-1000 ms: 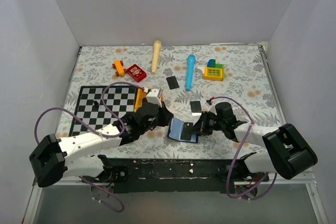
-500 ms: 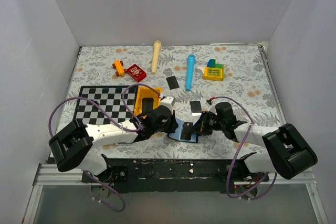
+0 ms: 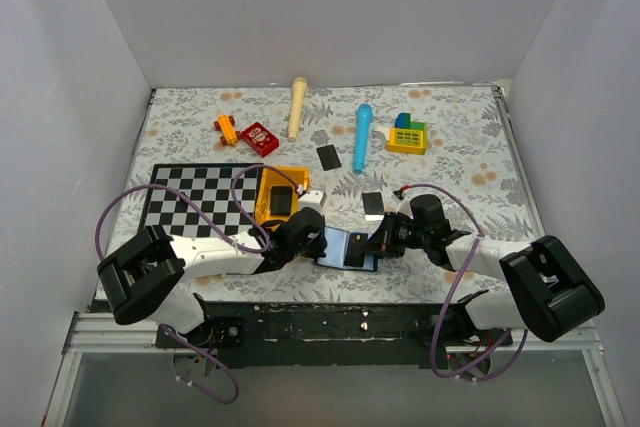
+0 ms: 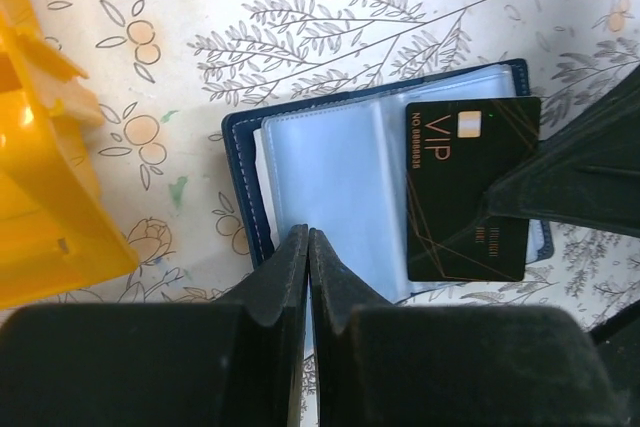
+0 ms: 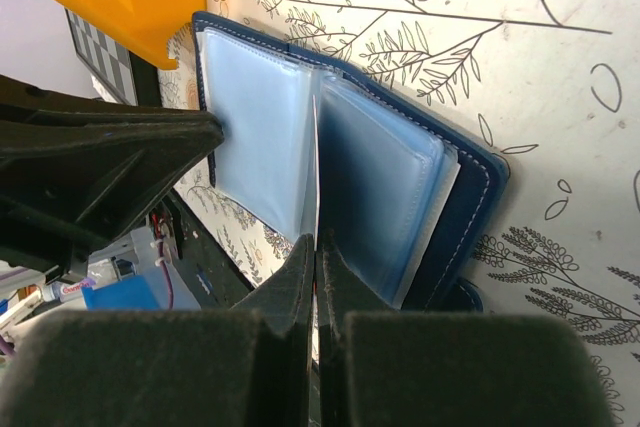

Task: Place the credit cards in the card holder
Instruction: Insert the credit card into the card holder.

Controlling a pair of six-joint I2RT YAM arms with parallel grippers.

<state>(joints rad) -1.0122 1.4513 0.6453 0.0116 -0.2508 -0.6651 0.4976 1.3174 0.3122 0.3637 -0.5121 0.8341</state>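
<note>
The left end effector [image 4: 308, 237] has come down almost straight from above. Clenched empty, it pins the 9 o'clock edge of the one open card holder [image 3: 345, 247], at 6 o'clock on the tabletop [image 3: 470, 147]. The right end effector [image 5: 315, 242] seems to grasp one VIP card [image 4: 465, 187] edge-on over a pocket [image 4: 330, 177], not yet seated. Of three credit cards, two lie loose: near card [image 3: 373, 205] at 1 o'clock, far card [image 3: 328, 157] at 12.

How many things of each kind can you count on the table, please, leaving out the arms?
credit card: 3
card holder: 1
chessboard: 1
orange bin: 1
blocky toy: 3
stick-shaped item: 2
Total: 11
</note>
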